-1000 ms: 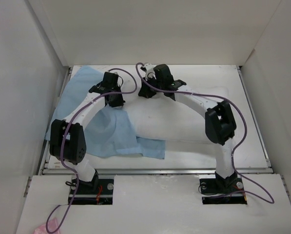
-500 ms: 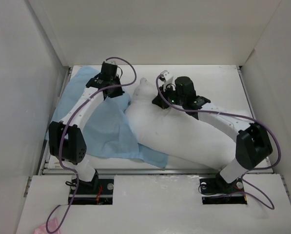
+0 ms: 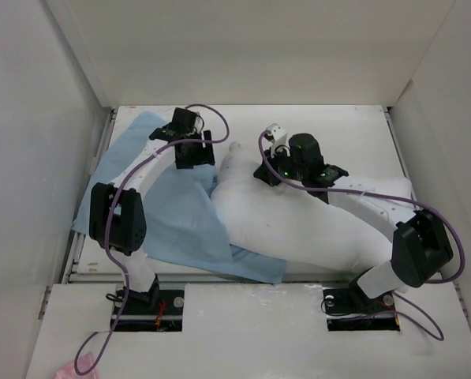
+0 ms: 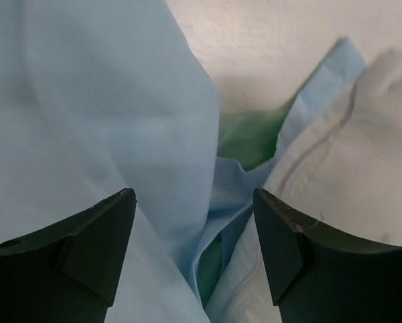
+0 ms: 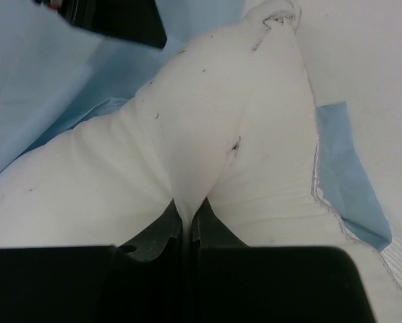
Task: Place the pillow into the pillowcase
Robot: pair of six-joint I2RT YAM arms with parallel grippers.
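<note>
The pillow (image 3: 306,221), plump and white, lies slanted across the table's middle and right, its left end resting on the pillowcase (image 3: 172,213). The light-blue pillowcase is spread wrinkled at the left. My right gripper (image 3: 264,170) is at the pillow's far left end. In the right wrist view that gripper (image 5: 189,215) is shut on a pinched ridge of the pillow (image 5: 207,121). My left gripper (image 3: 196,160) hovers at the pillowcase's far right edge. Seen from the left wrist, it (image 4: 194,229) is open over folds of pillowcase (image 4: 106,121), with the pillow (image 4: 349,175) beside the right finger.
White enclosure walls stand at the left (image 3: 30,158), right (image 3: 456,142) and back. A metal rail (image 3: 251,276) runs along the table's near edge. Purple cables loop over both arms. Bare tabletop (image 3: 345,126) lies behind the pillow.
My left gripper has opened and let go of the pillowcase, which now lies slack. My right arm has swung out to the right and dragged the pillow with it.
</note>
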